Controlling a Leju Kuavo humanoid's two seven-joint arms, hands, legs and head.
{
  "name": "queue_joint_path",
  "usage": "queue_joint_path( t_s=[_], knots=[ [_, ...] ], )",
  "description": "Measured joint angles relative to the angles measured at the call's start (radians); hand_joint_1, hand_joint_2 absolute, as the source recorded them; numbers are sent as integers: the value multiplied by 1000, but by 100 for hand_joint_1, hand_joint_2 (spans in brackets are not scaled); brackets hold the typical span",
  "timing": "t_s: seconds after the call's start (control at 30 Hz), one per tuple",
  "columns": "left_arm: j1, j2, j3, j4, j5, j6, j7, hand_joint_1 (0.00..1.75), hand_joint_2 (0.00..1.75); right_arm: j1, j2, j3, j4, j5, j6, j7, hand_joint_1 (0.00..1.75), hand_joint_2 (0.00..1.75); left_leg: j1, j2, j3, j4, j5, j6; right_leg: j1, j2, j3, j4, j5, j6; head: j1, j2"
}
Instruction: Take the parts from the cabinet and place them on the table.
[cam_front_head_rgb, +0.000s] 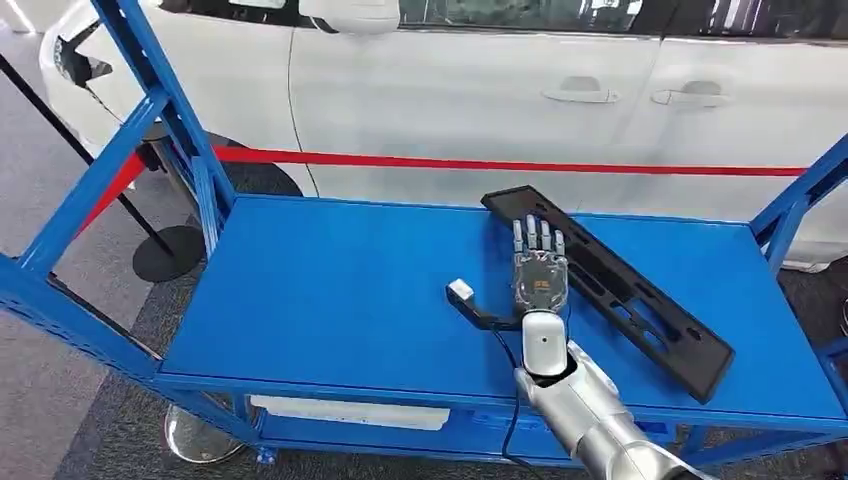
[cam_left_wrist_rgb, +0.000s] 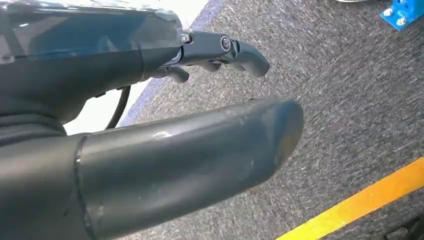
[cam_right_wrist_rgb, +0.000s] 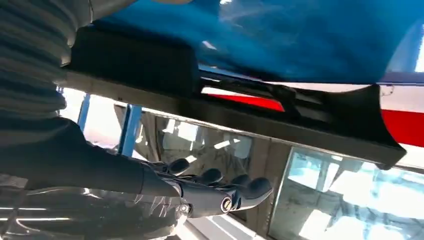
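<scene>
Silver right arm extended, hand (cam_front_head_rgb: 540, 268) flat beside black part (cam_front_head_rgb: 610, 280).

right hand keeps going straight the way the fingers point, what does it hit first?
Most likely the long black part: the right hand has its fingertips at that part's near edge on the blue shelf. Whether they touch is unclear.

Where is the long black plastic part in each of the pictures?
Head view: the long black part lies slantwise on the blue shelf, right of middle, under the right hand's fingertips.
Left wrist view: not in it; the left hand hangs over grey carpet.
Right wrist view: the part runs across the middle as a dark bar.
Shared landmark: the blue shelf, seen in the head and right wrist views.
</scene>
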Motion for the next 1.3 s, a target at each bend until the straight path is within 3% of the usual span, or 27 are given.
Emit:
queue_joint_path(
  t_s=[0.13, 0.23, 0.27, 0.33, 0.57, 0.93, 0.97, 1.17, 1.3],
  knots=[
    [-1, 0, 0, 0, 5, 0, 3, 0, 0, 2, -9, 0, 47, 0, -57, 83, 0, 175, 0, 0, 7, -2, -11, -3, 0, -1, 6, -2, -20, -1, 0, 0],
    [-1, 0, 0, 0, 12, -2, 6, 0, 0, 1, -26, 0, 50, 1, -65, 129, 0, 175, 0, 0, 6, -2, -7, -2, 0, -1, 5, -2, -14, -1, 0, 0],
    [-3, 0, 0, 0, 13, -2, 6, 0, 0, 1, -32, 0, 50, 1, -65, 131, 0, 175, 0, 1, 6, -2, -5, 2, 0, 0, 4, -2, -12, -3, 0, 0],
    [-4, 0, 0, 0, 18, -1, 6, 0, 0, 1, -45, -1, 48, 2, -56, 135, 0, 175, 0, 1, 5, -1, -5, 1, 0, 1, 3, -2, -2, 6, 0, 0],
    [2, 2, 26, 0, 56, 10, -18, 0, 0, 82, -102, -58, -150, 2, 47, 138, 0, 175, 0, -1, -1, -1, -6, 1, 0, 0, -1, -2, -5, 5, 0, 0],
    [6, 4, 50, 0, 62, 16, -31, 0, 0, 182, -139, -99, -336, 3, 81, 138, 0, 175, 0, 0, -16, -1, -7, 0, 0, 1, -16, -2, -5, 4, 0, 0],
    [6, 4, 52, 0, 63, 16, -32, 0, 0, 188, -141, -102, -344, 3, 86, 138, 175, 175, 0, 0, -16, -2, -7, 0, 0, 1, -17, -2, -6, 4, 0, 0],
    [7, 4, 58, 0, 69, 24, -41, 0, 0, 214, -140, -111, -367, 3, 108, 138, 175, 175, 0, 0, -17, -2, -7, 0, 0, 1, -18, -2, -6, 4, 0, 0],
    [7, 4, 71, 0, 76, 42, -52, 0, 0, 246, -111, -118, -393, 3, 88, 124, 175, 175, 0, 0, -18, -3, -8, 0, 0, 1, -19, -2, -6, 4, 0, 0]
  ],
)
